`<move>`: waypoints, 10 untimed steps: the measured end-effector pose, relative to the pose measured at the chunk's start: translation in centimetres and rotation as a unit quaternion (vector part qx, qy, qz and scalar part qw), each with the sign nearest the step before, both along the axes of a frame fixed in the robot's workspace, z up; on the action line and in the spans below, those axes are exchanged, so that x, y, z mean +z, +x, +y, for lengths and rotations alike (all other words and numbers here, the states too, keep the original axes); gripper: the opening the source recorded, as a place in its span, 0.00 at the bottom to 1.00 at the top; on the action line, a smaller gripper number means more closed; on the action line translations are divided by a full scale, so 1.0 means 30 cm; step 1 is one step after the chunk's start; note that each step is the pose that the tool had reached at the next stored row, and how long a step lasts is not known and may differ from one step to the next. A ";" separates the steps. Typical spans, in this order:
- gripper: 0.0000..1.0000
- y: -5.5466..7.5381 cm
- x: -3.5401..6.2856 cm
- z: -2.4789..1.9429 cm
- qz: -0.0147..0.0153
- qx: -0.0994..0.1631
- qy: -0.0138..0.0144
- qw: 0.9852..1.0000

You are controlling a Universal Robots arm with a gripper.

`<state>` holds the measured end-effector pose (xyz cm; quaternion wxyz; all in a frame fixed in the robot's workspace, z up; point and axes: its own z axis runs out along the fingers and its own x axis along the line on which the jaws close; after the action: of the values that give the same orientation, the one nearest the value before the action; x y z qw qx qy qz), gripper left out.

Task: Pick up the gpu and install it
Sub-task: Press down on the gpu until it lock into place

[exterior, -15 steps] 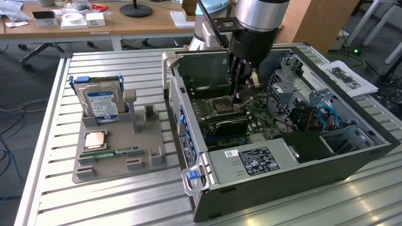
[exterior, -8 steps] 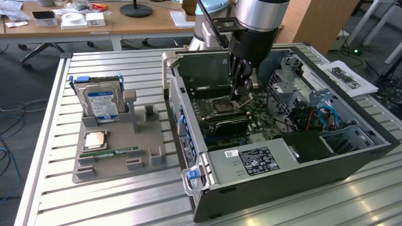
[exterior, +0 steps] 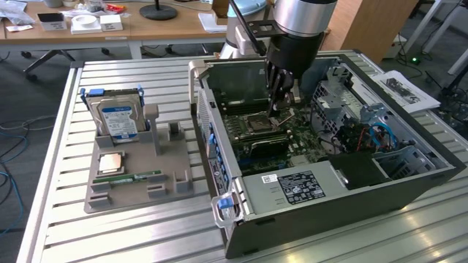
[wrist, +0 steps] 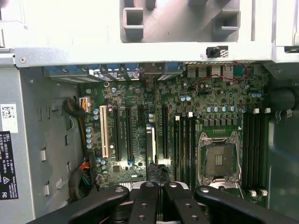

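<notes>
Closed gripper, holding nothing, is seen lowered over the motherboard (wrist: 187, 116) inside the open computer case (exterior: 409, 186).

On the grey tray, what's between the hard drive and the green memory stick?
A small square processor chip lies flat between the hard drive and the memory stick on the grey tray, seen in the exterior view.

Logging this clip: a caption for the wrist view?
Shut pincer above the motherboard inside the open computer case.
</notes>
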<state>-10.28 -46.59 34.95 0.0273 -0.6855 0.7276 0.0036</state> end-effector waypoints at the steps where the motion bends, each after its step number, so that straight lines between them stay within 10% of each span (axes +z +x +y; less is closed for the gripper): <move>1: 0.11 0.000 -0.005 0.001 0.000 0.000 0.000 1.000; 10: 0.11 0.000 -0.060 0.006 0.000 0.000 0.000 1.000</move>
<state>-10.29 -46.42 33.16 0.0273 -0.6854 0.7276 0.0036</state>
